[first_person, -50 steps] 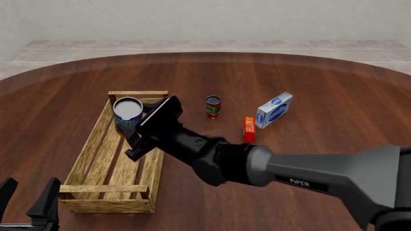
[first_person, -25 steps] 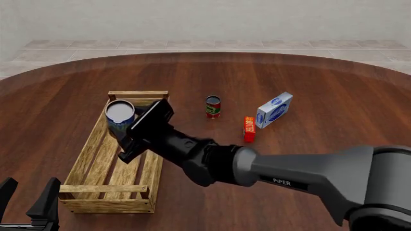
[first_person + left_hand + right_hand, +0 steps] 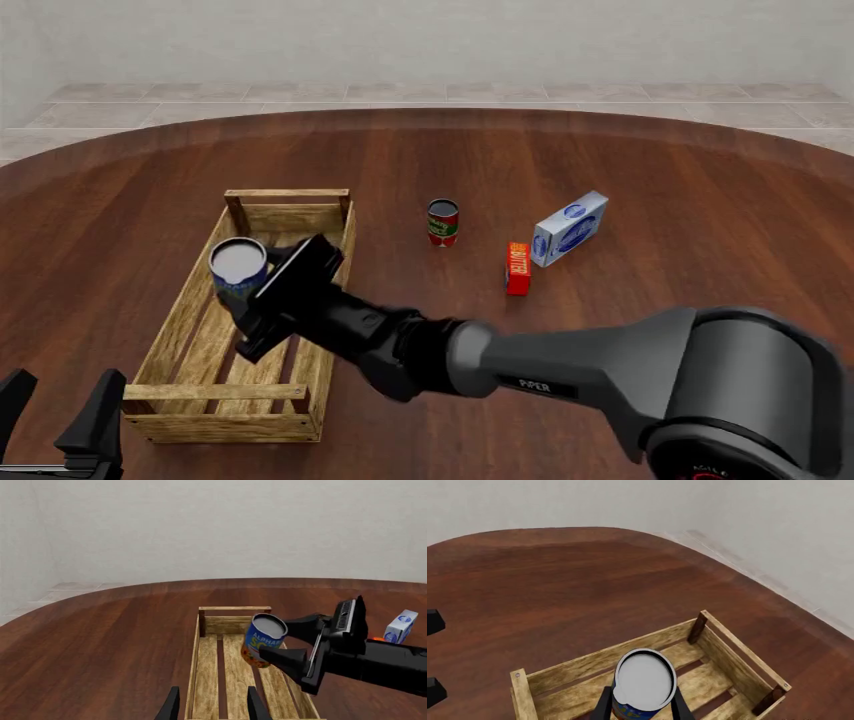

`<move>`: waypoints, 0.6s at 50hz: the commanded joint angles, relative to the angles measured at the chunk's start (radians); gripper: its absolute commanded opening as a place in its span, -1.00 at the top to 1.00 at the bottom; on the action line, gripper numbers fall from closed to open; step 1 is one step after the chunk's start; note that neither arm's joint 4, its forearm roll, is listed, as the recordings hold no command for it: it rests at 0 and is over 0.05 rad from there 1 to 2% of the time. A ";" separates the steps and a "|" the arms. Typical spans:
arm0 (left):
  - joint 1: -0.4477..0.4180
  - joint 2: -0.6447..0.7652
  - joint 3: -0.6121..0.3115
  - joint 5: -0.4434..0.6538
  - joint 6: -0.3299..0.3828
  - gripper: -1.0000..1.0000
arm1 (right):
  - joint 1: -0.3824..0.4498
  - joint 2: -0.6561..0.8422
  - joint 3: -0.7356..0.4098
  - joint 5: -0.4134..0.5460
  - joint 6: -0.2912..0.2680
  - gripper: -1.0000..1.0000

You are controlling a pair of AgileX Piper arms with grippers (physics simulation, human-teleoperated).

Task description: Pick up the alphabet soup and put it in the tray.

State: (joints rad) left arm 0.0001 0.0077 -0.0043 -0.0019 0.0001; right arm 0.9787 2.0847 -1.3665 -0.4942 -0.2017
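The alphabet soup [image 3: 238, 266] is a blue-labelled can with a grey top, held tilted over the far half of the tray [image 3: 186, 312]. My right gripper [image 3: 248, 292] is shut on its sides. In the right wrist view the can's lid [image 3: 644, 680] shows between two dark fingers [image 3: 604, 706], with the wooden tray [image 3: 740, 651] below. The left wrist view shows the can [image 3: 263, 639] above the tray's slats [image 3: 208, 672], clamped by the right gripper's black fingers [image 3: 288, 658]. My left gripper [image 3: 56, 410] stands open near the table's front edge, apart from the tray.
A red-and-green can [image 3: 443, 222] stands upright right of the tray. Further right lie a red box [image 3: 518, 268] and a blue-and-white carton [image 3: 570, 229]. The right arm [image 3: 561, 375] stretches across the table's front from the right.
The right gripper has carried the can leftward and nearer, from the tray's far end to over its inner slats, and lower. The left gripper has stayed put.
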 commanded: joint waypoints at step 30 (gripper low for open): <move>0.000 0.000 0.000 0.000 0.000 -1.00 | -0.010 0.120 -0.096 0.001 0.034 1.00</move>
State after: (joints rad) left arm 0.0001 0.0077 -0.0043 -0.0019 0.0001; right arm 0.9729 2.1992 -1.4389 -0.4942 -0.1894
